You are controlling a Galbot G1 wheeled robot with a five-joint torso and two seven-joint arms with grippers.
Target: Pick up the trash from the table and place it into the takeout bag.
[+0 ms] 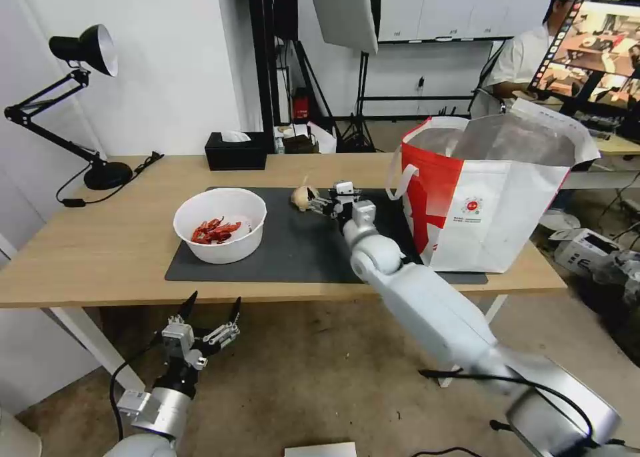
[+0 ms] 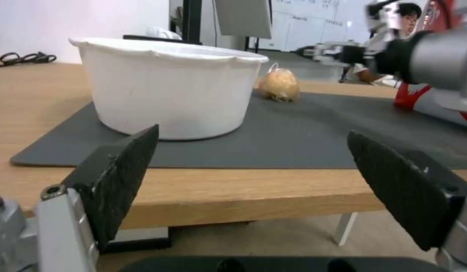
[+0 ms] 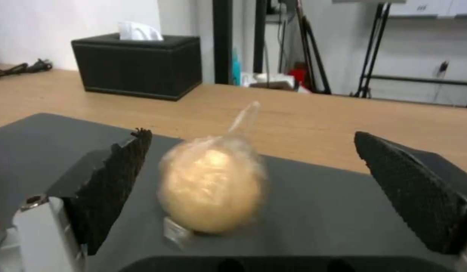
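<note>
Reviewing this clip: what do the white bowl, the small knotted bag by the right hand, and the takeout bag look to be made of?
White bowl: likely thin matte plastic or coated paper, judging by its slightly wavy rim. Small knotted bag: thin clear plastic film, glossy, twisted to a tail, over a beige filling. Takeout bag: seemingly woven or laminated fabric, printed red and white, with a silvery foil-like lining. The open right hand flanks the small bag.
</note>
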